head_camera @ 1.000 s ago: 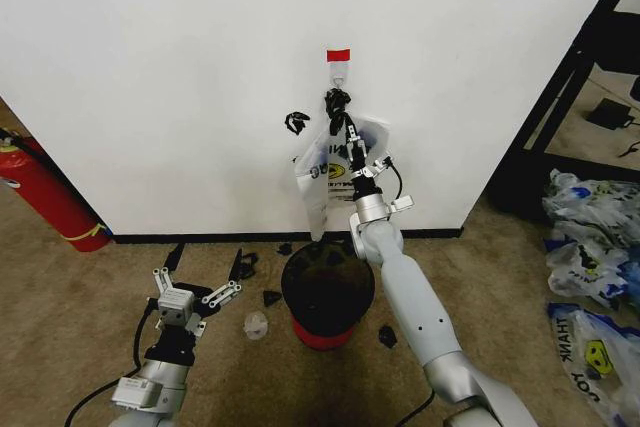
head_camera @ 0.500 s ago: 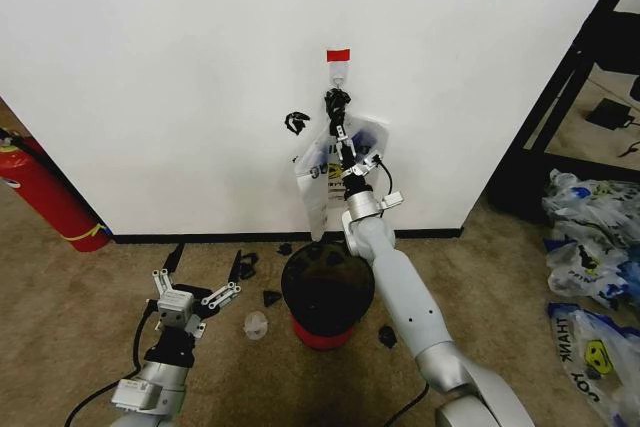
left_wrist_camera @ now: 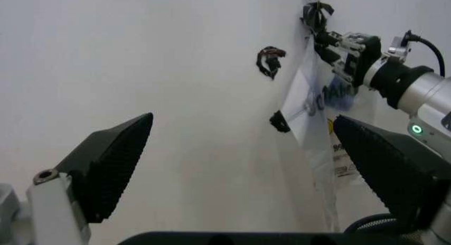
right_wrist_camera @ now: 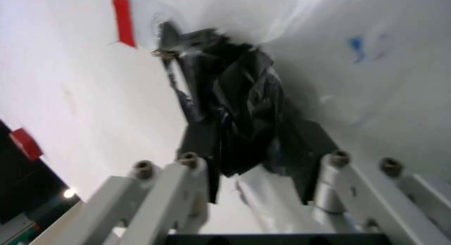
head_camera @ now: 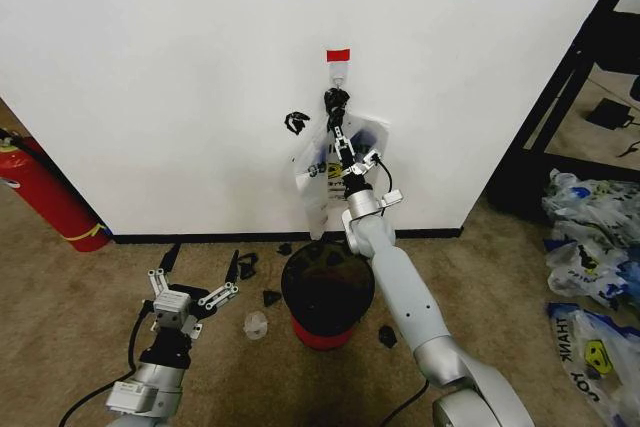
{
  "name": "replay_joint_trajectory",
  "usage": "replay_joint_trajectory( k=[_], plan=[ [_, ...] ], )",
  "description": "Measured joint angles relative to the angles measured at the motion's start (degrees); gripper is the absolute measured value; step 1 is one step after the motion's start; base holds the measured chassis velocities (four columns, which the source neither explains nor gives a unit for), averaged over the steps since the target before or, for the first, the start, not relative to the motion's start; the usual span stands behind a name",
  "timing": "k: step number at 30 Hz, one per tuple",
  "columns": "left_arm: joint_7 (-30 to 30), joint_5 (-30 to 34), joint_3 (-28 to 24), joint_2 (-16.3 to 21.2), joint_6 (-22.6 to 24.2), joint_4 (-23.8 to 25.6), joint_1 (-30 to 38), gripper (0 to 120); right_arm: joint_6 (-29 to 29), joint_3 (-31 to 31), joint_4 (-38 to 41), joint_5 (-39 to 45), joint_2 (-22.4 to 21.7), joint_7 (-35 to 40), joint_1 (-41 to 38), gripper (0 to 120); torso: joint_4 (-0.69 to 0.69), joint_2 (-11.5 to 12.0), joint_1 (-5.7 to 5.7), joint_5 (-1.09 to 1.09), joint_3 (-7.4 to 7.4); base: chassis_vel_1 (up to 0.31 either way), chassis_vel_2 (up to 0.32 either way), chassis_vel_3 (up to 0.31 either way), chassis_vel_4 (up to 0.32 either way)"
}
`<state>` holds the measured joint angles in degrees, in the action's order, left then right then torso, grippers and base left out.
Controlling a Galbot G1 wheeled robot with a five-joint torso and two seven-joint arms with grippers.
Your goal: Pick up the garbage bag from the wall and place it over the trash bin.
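Left end effector (head_camera: 196,282) parked low in lower left of head frame, above carpet, fingers spread wide, nothing in it. Left wrist view: its two dark pads apart w/ white wall (left_wrist_camera: 141,60) between them.

Trash bin (head_camera: 328,290) lower center of head frame, on carpet just in front of baseboard; black body, red bottom, upright, mouth bare. Small dark scraps + a clear crumpled bit (head_camera: 256,325) on floor around it.

Right arm runs from lower right up to center frame. Right end effector (head_camera: 342,133) up at the wall, on upper part of garbage bag (head_camera: 318,162). Right wrist view: fingers (right_wrist_camera: 194,173) either side of the bag's dark bunched handle knot (right_wrist_camera: 243,118), closing on it.

Bag hanging from hook (head_camera: 339,76) under red tape strip (head_camera: 338,54), center frame, above and just behind bin. Blue/black print + yellow smiley partly visible behind the end effector.

Farther: red fire extinguisher (head_camera: 45,197) at left edge by wall; more printed bags (head_camera: 595,247) piled at right edge near black shelf frame.
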<state>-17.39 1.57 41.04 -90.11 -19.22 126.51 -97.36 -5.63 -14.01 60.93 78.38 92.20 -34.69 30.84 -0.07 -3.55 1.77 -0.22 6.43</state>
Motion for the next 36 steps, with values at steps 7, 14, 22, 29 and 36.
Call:
replay_joint_trajectory(
  k=[7,14,22,29,36],
  plan=[
    [-0.1,-0.2,-0.3,-0.1,0.0,0.0,0.1,100,-0.3,0.2,1.2,-1.4,0.0,-0.4,0.8,1,-0.01,0.0,0.00,0.00,0.00,0.000,0.000,0.000,0.000],
    [-0.1,-0.4,-0.6,-0.1,-0.5,-0.6,0.2,100,-0.8,-0.4,1.3,-2.0,-0.6,-0.4,1.0,0,-0.01,0.0,0.00,0.00,0.00,0.000,0.000,0.000,0.000],
    [-0.1,-0.4,-0.9,-0.1,-0.8,-1.4,0.8,100,-1.6,2.0,4.2,-5.0,-4.2,-1.7,5.7,0,-0.01,0.0,0.00,0.00,0.00,0.000,0.000,0.000,0.000],
    [-0.1,-0.4,-1.5,-0.2,-1.0,-1.6,1.0,100,-2.0,2.9,8.9,-8.7,-7.7,-3.8,14.6,0,0.00,0.0,0.00,0.01,0.00,0.000,0.000,0.000,0.000],
    [-0.1,0.0,-1.4,-0.1,-1.8,-1.4,0.7,100,-2.9,1.9,14.2,-10.0,-10.9,-5.8,24.2,0,-0.02,0.0,0.00,0.01,-0.01,0.000,0.000,0.000,0.000]
  ],
)
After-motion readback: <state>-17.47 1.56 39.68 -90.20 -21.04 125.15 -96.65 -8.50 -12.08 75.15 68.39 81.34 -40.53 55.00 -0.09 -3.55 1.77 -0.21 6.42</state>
